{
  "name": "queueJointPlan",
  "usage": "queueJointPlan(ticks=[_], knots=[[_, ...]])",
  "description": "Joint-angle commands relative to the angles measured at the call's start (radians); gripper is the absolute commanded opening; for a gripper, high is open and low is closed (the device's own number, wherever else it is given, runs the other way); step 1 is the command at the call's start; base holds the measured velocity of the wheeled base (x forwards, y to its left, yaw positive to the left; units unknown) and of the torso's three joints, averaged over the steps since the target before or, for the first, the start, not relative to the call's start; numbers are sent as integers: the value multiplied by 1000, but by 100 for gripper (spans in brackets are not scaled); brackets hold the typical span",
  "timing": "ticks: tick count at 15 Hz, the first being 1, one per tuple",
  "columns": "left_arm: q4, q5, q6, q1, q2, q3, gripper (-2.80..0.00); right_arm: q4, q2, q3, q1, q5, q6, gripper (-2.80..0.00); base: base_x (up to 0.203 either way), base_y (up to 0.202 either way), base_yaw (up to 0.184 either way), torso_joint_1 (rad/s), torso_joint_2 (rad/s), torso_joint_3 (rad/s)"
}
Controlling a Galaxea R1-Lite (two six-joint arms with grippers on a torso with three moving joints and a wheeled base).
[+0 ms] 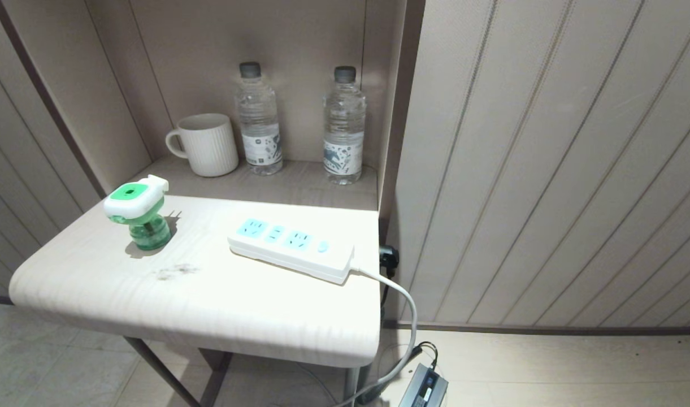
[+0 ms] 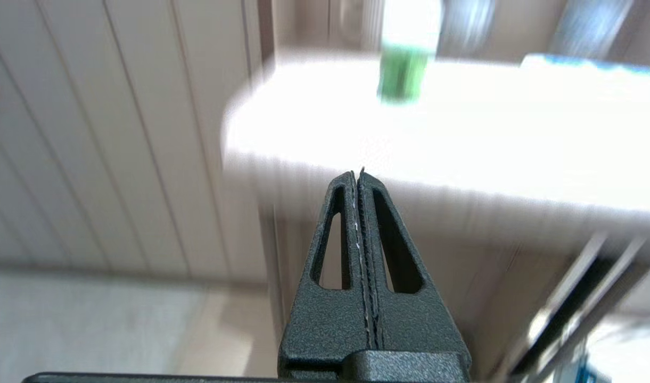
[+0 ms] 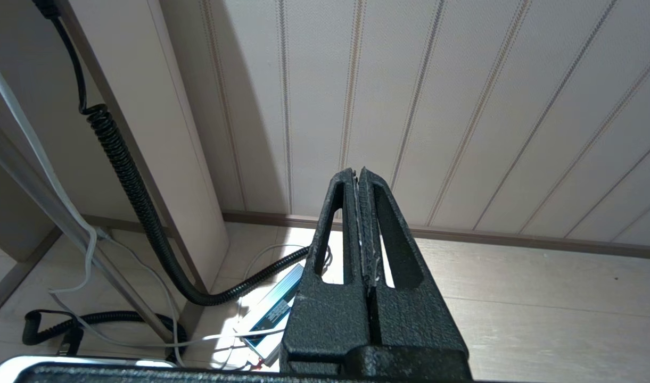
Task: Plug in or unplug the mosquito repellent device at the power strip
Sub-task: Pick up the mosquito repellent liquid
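Mosquito repellent device [image 1: 137, 212] stands unplugged at left-centre of frame on pale table [image 1: 209, 305], looks light, top-heavy, smooth plastic, best pinched on its green head; power strip [image 1: 291, 247] lies centre-right, well apart; panelled walls around; left gripper [image 2: 358, 175] and right gripper [image 3: 358, 175] both closed, empty.

Hotel-like room: bedside table [image 1: 209, 316], water bottles [image 1: 259, 118]

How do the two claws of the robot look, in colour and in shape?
Both look alike. The left claw and the right claw are of black material with a rough, grainy surface. Each has two long fingers that narrow toward the tip, and each finger has a long triangular opening through it. The inner faces are ribbed. No markings or cables show on them.
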Motion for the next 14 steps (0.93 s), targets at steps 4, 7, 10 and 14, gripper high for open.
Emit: queueJointPlan(ticks=[4, 7, 10, 14], knots=[[14, -74, 11, -6, 515, -319, -280, 0, 1, 0, 0, 0, -1, -280, 0, 0, 0, 0, 0, 0], [-49, 1, 16, -149, 661, -314, 0, 0, 1, 0, 0, 0, 1, -280, 0, 0, 0, 0, 0, 0], [-301, 233, 28, -444, 811, -220, 0, 0, 1, 0, 0, -1, -1, -280, 0, 0, 0, 0, 0, 0], [-739, 407, 35, -481, 1005, -75, 0, 0, 1, 0, 0, 0, 1, -280, 0, 0, 0, 0, 0, 0]])
